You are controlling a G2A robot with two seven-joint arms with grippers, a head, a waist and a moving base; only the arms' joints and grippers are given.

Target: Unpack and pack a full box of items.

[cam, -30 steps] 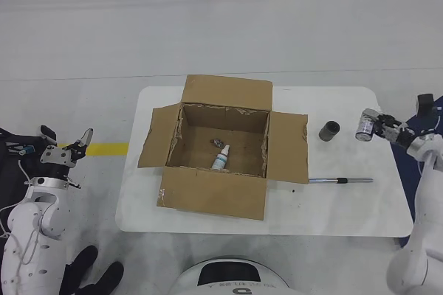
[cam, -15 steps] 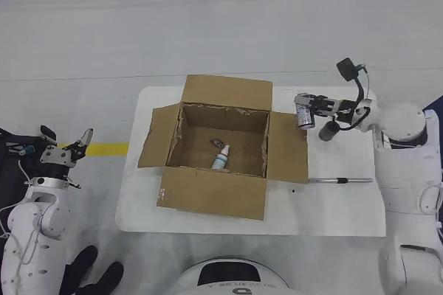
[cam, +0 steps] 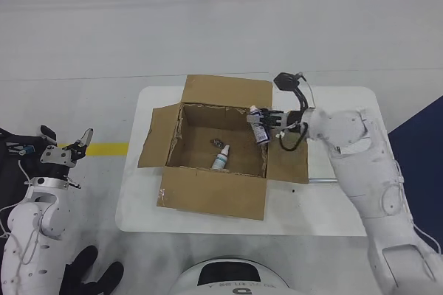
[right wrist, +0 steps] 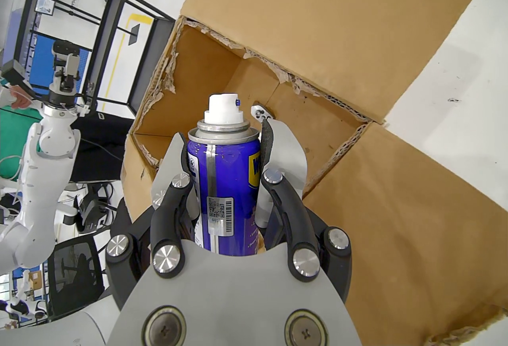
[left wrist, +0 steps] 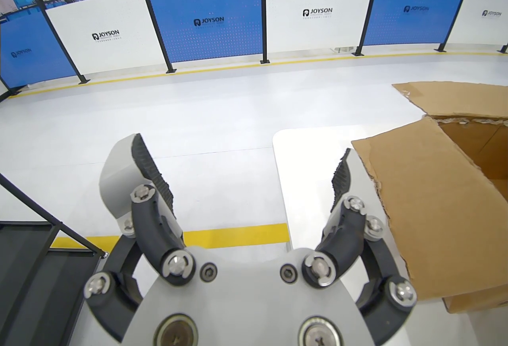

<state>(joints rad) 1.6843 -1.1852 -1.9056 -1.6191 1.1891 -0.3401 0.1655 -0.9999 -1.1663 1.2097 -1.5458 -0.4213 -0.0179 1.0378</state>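
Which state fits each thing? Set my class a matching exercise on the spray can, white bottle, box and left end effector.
1 spray can
2 white bottle
3 box
4 left end effector

A flaps spread open
B clamped in the right end effector
C open, beside the table
D lying inside the box

Pairs: 1-B, 2-D, 3-A, 4-C

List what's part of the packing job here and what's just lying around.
Job: box, spray can in the right gripper, white bottle and small metal part inside the box.
Lying about: black rack, fence panels, office chair.
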